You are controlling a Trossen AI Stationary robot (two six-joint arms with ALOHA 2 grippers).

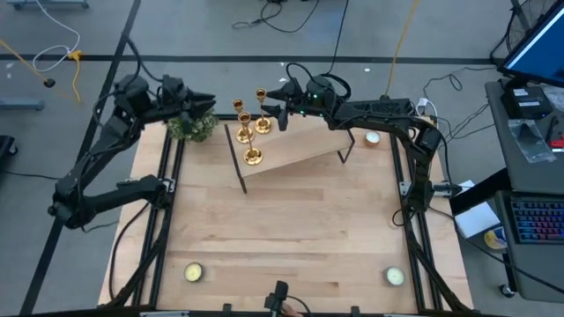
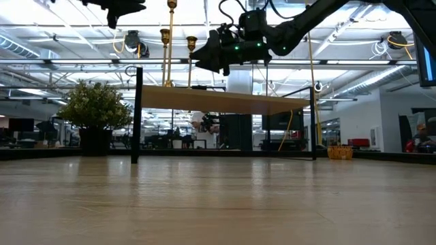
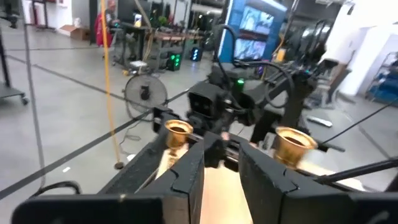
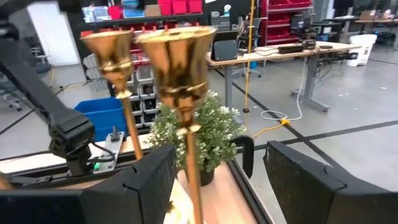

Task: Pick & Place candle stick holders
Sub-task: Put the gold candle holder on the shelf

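Three gold candle stick holders (image 1: 262, 110), (image 1: 240, 123), (image 1: 253, 150) stand upright on their round bases on a raised wooden shelf (image 1: 304, 145). My right gripper (image 1: 269, 114) is open at the far holder. In the right wrist view this holder's stem (image 4: 191, 168) stands between the spread fingers, close to one of them, with a second holder (image 4: 118, 56) behind it. My left gripper (image 1: 210, 100) hovers above a small potted plant (image 1: 192, 126), left of the holders. It is open with a narrow gap and empty (image 3: 221, 165), and looks toward two holder cups (image 3: 178, 132), (image 3: 295, 145).
The shelf stands on thin black legs (image 2: 138, 112) above the table. Tealight discs lie at the near left (image 1: 193, 273), the near right (image 1: 394, 276) and beside the shelf's right end (image 1: 373, 137). Black frame rails (image 1: 163, 220) run along both table sides.
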